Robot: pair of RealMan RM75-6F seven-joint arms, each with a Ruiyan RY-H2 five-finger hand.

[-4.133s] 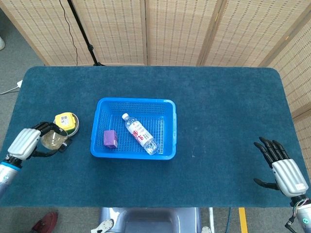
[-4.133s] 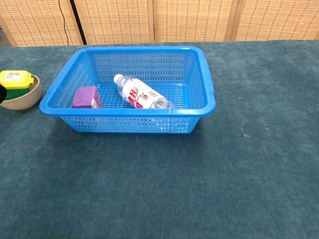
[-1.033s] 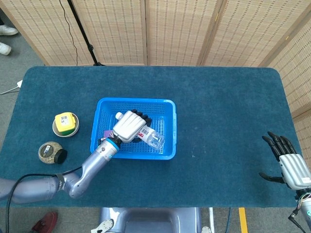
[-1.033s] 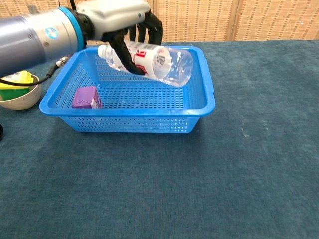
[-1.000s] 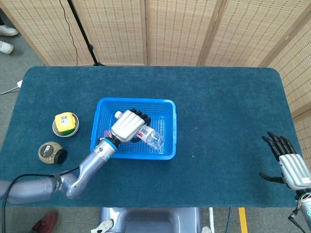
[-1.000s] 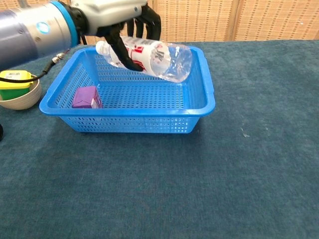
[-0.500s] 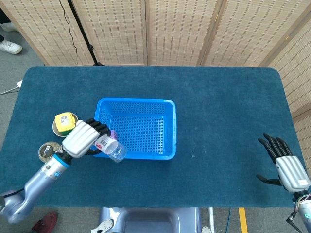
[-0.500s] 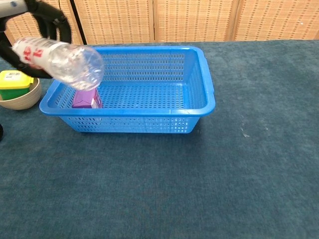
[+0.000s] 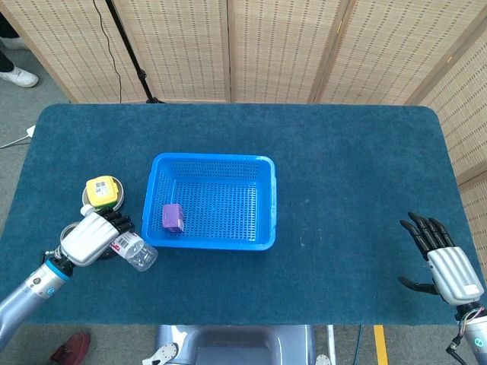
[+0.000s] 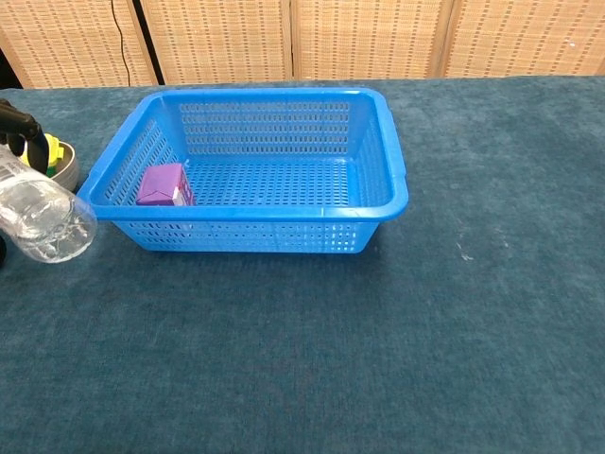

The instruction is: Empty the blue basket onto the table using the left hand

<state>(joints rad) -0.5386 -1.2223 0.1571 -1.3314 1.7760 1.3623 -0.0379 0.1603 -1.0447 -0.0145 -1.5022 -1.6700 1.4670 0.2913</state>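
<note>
Left hand [image 9: 90, 237] grips clear plastic water bottle [image 9: 135, 252], bottle tilted, base end pointing toward the blue basket [image 9: 262, 204], held just outside the basket's left wall over the bench [image 9: 350, 175]. Yellow-lidded item in a bowl [image 9: 102, 193] sits just behind the hand. Basket sits mid-bench, purple carton [image 9: 173, 217] lying inside at its left side, rest of the basket floor bare. Right hand [image 9: 445, 270] far right near the bench's front edge, fingers spread apart, holding nothing.
</note>
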